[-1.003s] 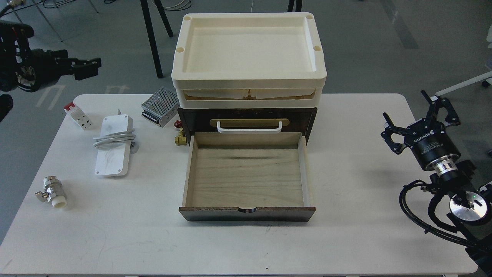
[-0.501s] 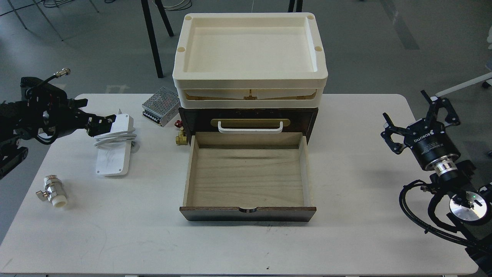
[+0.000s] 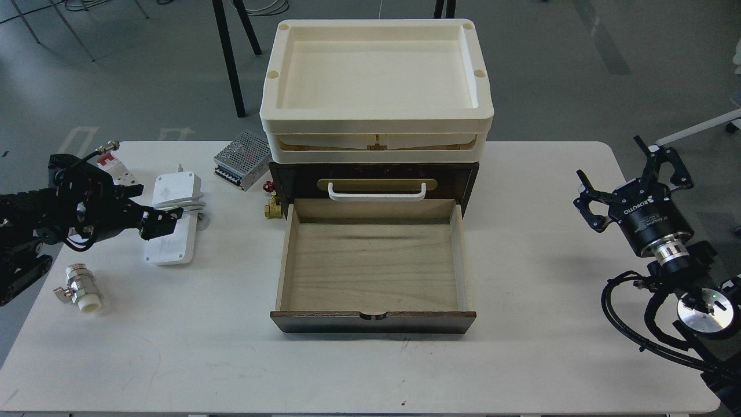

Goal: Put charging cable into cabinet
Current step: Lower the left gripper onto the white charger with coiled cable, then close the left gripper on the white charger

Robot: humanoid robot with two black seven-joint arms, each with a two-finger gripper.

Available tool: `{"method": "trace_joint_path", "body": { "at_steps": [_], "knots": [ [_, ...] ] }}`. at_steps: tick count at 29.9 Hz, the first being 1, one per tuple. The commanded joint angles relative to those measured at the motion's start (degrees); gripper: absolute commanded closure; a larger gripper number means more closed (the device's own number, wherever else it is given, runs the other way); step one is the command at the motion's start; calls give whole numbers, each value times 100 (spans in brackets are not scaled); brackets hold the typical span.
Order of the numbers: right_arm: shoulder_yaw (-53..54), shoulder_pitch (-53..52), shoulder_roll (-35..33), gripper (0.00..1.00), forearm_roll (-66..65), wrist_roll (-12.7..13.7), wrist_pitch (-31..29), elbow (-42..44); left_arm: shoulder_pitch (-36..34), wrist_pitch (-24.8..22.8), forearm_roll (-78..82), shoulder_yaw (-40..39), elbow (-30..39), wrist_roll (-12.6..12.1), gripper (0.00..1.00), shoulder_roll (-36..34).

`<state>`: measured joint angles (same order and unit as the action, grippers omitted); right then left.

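Observation:
The charging cable, a flat white block with white cord coiled round its middle, lies on the table left of the cabinet. My left gripper comes in from the left and hangs over the block's middle and near half, covering part of the cord; its dark fingers are wide open and hold nothing that I can see. The cabinet is a dark brown box with a white handle, and its plywood drawer is pulled out towards me with nothing in it. My right gripper is open at the table's right edge, far from both.
Cream trays are stacked on the cabinet. A perforated silver metal box sits behind the cable. A red-and-white part lies far left, a steel valve front left, and a brass valve by the cabinet's left side.
My left arm has swung down from off the table's far left to over the charging cable's middle. The cable, the drawer and the right arm have not moved.

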<state>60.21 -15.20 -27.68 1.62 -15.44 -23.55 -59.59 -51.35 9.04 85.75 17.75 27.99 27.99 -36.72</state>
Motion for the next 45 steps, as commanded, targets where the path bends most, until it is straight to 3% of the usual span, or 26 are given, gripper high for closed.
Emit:
{"method": "trace_joint_path", "body": {
  "at_steps": [1, 10, 19, 24, 26, 32, 36, 45],
  "knots": [
    [0, 0, 0, 1, -3, -3, -1, 0, 99, 203, 3, 1, -30, 1, 1, 33],
    [0, 0, 0, 1, 5, -3, -1, 0, 178, 274, -85, -61, -1076, 1, 1, 727],
    [0, 0, 0, 1, -3, -3, -1, 0, 345, 265, -102, -87, -1138, 1, 1, 868],
    [0, 0, 0, 1, 5, -3, -1, -8, 345, 239, -444, -96, -1208, 1, 16, 1026],
    [0, 0, 0, 1, 5, -3, -1, -8, 354, 248, -480, -70, -1427, 1, 17, 1140],
    [0, 0, 9, 1, 5, -3, -1, -8, 687, 274, -524, -43, -2358, 1, 34, 1563],
    [0, 0, 9, 1, 5, -3, -1, -8, 705, 283, -533, -52, -2483, 1, 40, 1624],
    [0, 0, 9, 1, 5, -3, -1, -8, 705, 467, -506, -61, -2491, 1, 74, 1668]
  ]
}}
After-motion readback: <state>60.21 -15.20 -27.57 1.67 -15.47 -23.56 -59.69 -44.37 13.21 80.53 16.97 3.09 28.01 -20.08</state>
